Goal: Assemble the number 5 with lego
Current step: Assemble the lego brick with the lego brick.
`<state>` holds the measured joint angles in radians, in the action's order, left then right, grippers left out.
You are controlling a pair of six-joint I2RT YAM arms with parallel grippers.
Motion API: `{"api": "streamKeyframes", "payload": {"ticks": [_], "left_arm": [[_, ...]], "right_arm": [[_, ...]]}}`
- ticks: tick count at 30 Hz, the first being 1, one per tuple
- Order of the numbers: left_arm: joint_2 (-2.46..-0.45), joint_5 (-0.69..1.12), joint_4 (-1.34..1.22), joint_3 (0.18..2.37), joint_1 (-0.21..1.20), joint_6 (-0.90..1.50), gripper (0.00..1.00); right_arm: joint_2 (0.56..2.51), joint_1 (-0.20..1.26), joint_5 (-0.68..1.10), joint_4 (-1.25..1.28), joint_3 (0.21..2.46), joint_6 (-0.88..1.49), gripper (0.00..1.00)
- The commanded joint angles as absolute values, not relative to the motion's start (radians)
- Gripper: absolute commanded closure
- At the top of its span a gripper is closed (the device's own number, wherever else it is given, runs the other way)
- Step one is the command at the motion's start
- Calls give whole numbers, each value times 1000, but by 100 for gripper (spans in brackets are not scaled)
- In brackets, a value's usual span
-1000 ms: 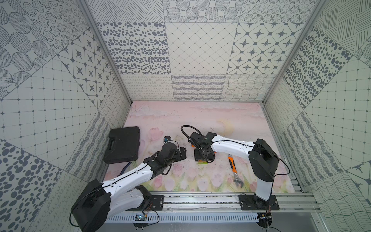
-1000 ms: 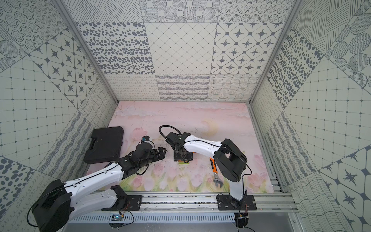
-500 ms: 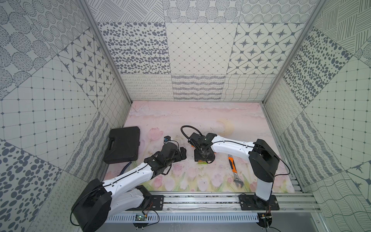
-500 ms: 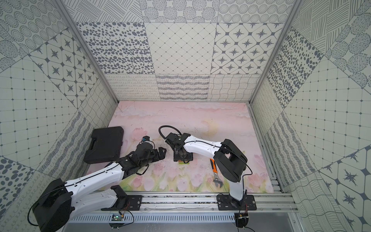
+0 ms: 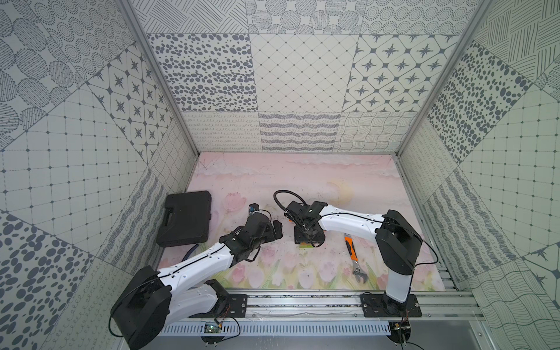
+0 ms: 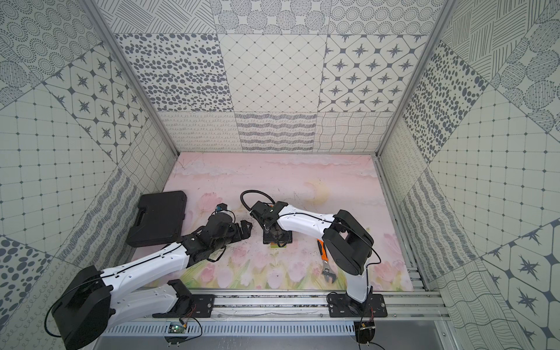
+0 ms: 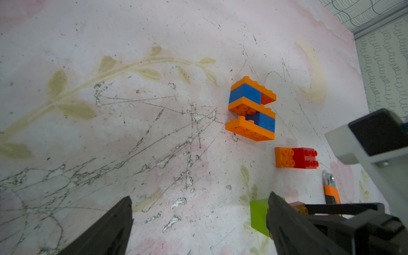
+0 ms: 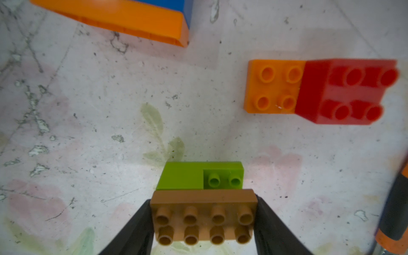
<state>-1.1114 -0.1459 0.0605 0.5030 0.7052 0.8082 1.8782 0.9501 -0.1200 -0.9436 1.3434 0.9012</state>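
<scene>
My right gripper (image 8: 203, 204) is shut on a brown oblong lego brick (image 8: 203, 220), gripping its two short ends. The brick hangs over the near part of a lime green lego piece (image 8: 198, 176) lying on the mat; whether the two are pressed together I cannot tell. An orange and blue lego stack (image 7: 251, 108) lies on its side further off. An orange square brick (image 8: 273, 86) joined to a red one (image 8: 344, 90) sits beside it. My left gripper (image 7: 199, 195) is open above bare mat, one finger (image 7: 287, 225) just in front of the lime green piece (image 7: 258, 212). In both top views the two grippers (image 5: 274, 230) (image 6: 277, 238) hover close together mid-table.
An orange-handled wrench (image 5: 353, 257) lies on the mat to the right of the bricks, close to the right arm. A black case (image 5: 188, 218) rests at the left edge of the mat. Patterned walls (image 5: 297, 130) enclose the table on three sides.
</scene>
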Motion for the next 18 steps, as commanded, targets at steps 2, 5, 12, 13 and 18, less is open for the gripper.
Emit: {"api": "streamKeyframes", "payload": {"ticks": [2, 5, 12, 13, 18], "left_arm": [[-1099, -171, 76, 509, 703, 815, 1], [-1103, -171, 79, 510, 703, 815, 1], [-1106, -175, 82, 509, 703, 822, 1], [-1105, -173, 84, 508, 703, 823, 1], [-1104, -178, 87, 509, 702, 829, 1]], "right_arm": [[1929, 956, -147, -1009, 1318, 888, 47], [1954, 957, -124, -1005, 1313, 887, 47], [2015, 951, -85, -979, 1289, 868, 47], [2021, 950, -86, -982, 1292, 865, 47], [2041, 948, -99, -993, 1301, 858, 47]]}}
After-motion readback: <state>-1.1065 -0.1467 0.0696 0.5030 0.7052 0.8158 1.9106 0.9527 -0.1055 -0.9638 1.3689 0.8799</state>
